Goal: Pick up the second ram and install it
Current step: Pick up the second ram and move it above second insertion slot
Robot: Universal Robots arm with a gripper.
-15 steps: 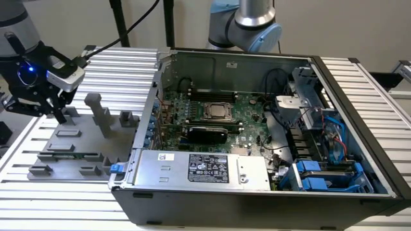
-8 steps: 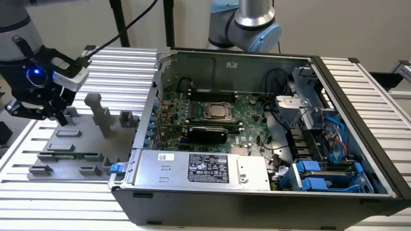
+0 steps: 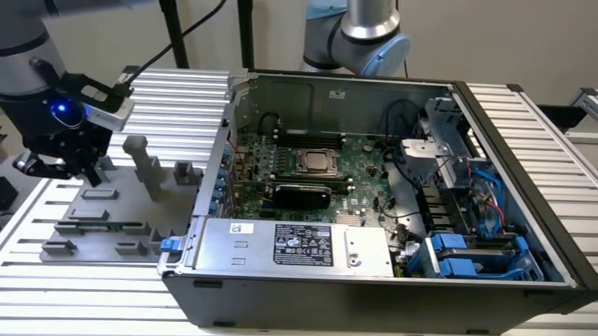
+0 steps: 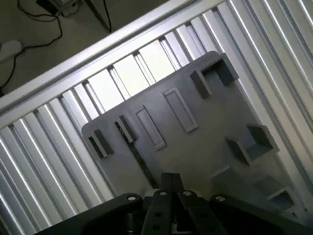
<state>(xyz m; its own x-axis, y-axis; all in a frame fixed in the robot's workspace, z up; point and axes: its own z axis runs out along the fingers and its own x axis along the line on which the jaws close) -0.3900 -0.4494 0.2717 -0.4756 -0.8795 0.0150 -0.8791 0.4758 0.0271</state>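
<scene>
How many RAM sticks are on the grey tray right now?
1. The green RAM stick sits in a slot of the grey tray, near the tray's edge closest to the exterior camera. Another could be hidden behind the tray's taller blocks.

Worktop (image 3: 523, 126): ribbed bare metal slats, which looked smooth with a soft sheen.
Tray (image 3: 112, 208): was grey plastic, matt (its raised blocks the same).
Second ram (image 3: 101, 226): green circuit board, looked dull.
Gripper (image 4: 169, 183): was black, matt.
Case (image 3: 337, 98): grey sheet metal, looked dull inside.
Power supply (image 3: 369, 246): bare metal, lightly shiny; carried a paper-like label.
Drive caddies (image 3: 464, 267): blue plastic, looked slightly glossy.
</scene>
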